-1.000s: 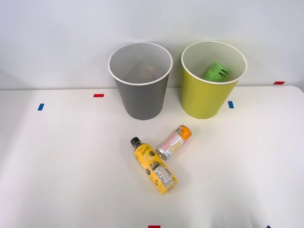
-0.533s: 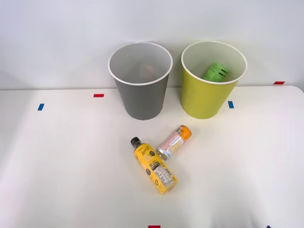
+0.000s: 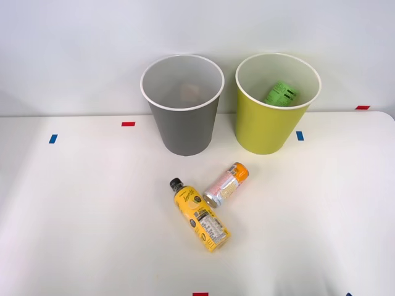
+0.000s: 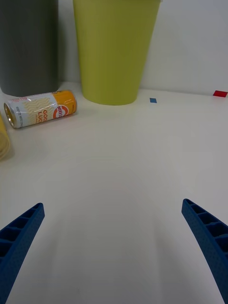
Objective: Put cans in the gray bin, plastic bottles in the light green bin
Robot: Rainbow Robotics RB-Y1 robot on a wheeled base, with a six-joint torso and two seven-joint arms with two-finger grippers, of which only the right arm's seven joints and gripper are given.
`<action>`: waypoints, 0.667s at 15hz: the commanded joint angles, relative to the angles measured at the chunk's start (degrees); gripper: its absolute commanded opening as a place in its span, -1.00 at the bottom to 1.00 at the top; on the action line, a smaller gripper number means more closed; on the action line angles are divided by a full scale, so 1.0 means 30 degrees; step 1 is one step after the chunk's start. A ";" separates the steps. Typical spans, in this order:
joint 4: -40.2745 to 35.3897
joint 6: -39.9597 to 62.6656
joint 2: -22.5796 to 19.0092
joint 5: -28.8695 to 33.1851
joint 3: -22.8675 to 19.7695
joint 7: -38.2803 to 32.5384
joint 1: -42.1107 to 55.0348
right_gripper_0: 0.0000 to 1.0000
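Front view: can (image 3: 226, 184) beside yellow bottle (image 3: 201, 216); claw (image 4: 114, 247) apart.

My front camera: mounted high, facing forward and down, taking in the whole white table (image 3: 74, 216) with the gray bin (image 3: 184, 126) and the light green bin (image 3: 264, 126) at its far edge, open tops visible. My right wrist camera: low, just above the tabletop, facing the bins' outer walls side-on, with its blue fingers (image 4: 19, 240) spread at the corners. Shared ground: both bins, the can (image 3: 226, 184) (image 4: 40, 109), an edge of the yellow bottle (image 3: 202, 217) (image 4: 4, 142), and the blue tape mark (image 3: 300, 135) (image 4: 153, 100).
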 commanded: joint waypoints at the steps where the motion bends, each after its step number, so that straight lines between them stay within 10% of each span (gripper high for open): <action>1: 0.0000 0.0001 0.0000 0.0000 0.0000 -0.0001 0.0000 1.00; 10: 0.0000 0.0001 0.0000 0.0000 0.0000 -0.0001 0.0000 1.00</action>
